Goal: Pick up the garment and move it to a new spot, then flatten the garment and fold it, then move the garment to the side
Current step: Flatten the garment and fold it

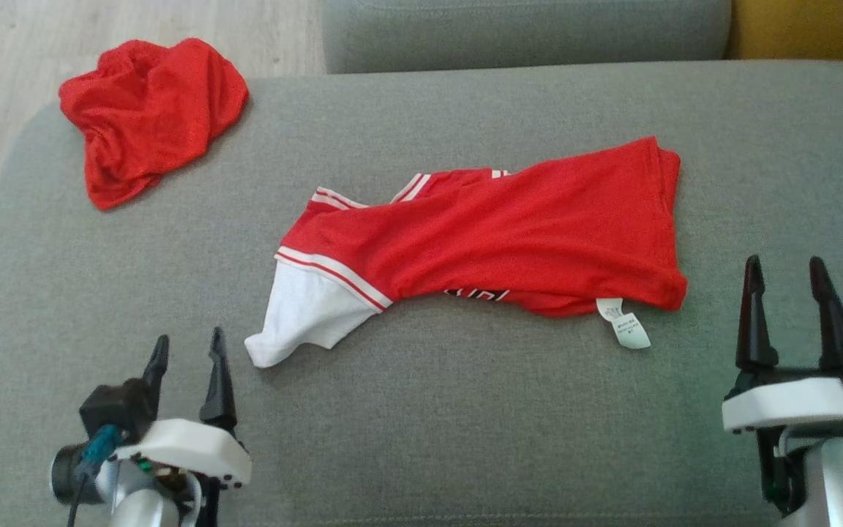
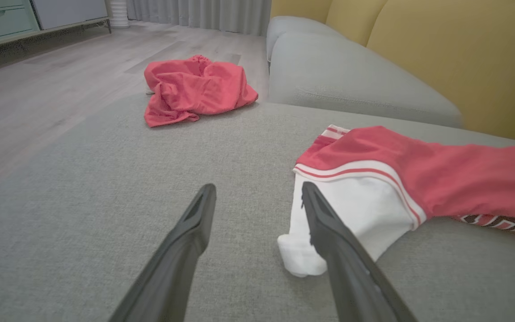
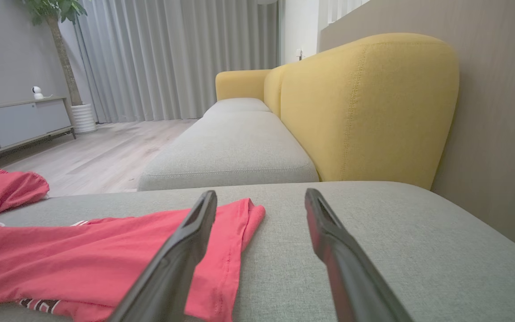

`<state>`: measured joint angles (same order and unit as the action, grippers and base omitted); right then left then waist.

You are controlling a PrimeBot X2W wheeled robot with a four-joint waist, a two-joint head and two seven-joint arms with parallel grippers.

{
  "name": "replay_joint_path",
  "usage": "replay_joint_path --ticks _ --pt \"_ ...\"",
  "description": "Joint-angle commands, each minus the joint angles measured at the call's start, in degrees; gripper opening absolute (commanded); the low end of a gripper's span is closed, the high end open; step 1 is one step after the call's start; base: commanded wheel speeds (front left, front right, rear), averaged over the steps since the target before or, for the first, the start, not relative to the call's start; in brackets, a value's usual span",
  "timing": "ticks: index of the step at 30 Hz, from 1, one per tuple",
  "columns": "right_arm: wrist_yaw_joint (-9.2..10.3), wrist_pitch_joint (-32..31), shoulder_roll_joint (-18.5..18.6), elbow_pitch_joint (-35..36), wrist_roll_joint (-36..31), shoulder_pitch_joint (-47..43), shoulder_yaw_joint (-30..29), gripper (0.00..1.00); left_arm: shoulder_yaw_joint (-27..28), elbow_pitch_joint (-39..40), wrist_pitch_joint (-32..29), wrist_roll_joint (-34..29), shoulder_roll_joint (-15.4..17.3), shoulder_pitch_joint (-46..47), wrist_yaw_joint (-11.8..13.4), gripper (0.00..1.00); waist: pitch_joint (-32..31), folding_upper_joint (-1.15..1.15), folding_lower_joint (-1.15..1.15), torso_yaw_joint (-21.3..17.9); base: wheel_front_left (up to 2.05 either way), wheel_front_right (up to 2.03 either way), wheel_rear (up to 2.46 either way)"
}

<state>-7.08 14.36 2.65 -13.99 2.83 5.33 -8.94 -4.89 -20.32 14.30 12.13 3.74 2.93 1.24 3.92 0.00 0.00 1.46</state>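
Red garment, white sleeve, loosely bunched on grey sofa, left gripper apart, right gripper apart

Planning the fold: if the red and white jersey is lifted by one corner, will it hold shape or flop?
Probably flops: the jersey lies twisted and creased on the cushion. Likely light, since the thin fabric lies nearly flat. Its white sleeve may dangle.

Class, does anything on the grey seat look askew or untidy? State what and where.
The red shirt in the middle lies twisted and bunched: its white sleeve juts out at one end, its label pokes from under the hem. A second red garment sits crumpled at the seat's far left corner.
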Motion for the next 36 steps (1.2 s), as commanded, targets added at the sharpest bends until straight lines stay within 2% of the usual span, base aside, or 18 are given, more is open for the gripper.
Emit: replay_joint_path --ticks 1,6,11,23,36 --pt "-0.41 0.63 0.23 1.98 -0.57 0.77 1.64 1.0 1.47 2.11 0.7 -0.39 0.45 1.26 -0.28 1.0 -0.55 0.0 0.0 0.33 0.0 0.0 0.0" --pt "-0.41 0.63 0.22 2.14 -0.53 -0.68 2.32 1.0 -1.41 3.11 0.7 0.71 -0.47 1.73 -1.95 1.0 -2.34 0.0 0.0 0.9 0.0 0.0 0.0" --pt "-0.41 0.63 0.22 2.02 0.08 -1.73 3.84 1.0 -3.88 3.7 0.7 2.72 -0.8 2.13 -2.21 1.0 -3.74 0.0 0.0 0.89 0.0 0.0 0.0" --pt "-0.41 0.63 0.22 -1.59 0.94 -1.27 7.2 1.0 -6.28 4.42 0.7 6.25 -0.85 1.89 0.06 1.0 -4.86 0.0 0.0 0.57 0.0 0.0 0.0" --pt "-0.41 0.63 0.22 -4.56 1.42 0.36 7.98 1.0 -6.81 3.97 0.7 6.53 -0.86 2.12 0.47 1.0 -4.41 0.0 0.0 1.68 0.0 0.0 0.0"
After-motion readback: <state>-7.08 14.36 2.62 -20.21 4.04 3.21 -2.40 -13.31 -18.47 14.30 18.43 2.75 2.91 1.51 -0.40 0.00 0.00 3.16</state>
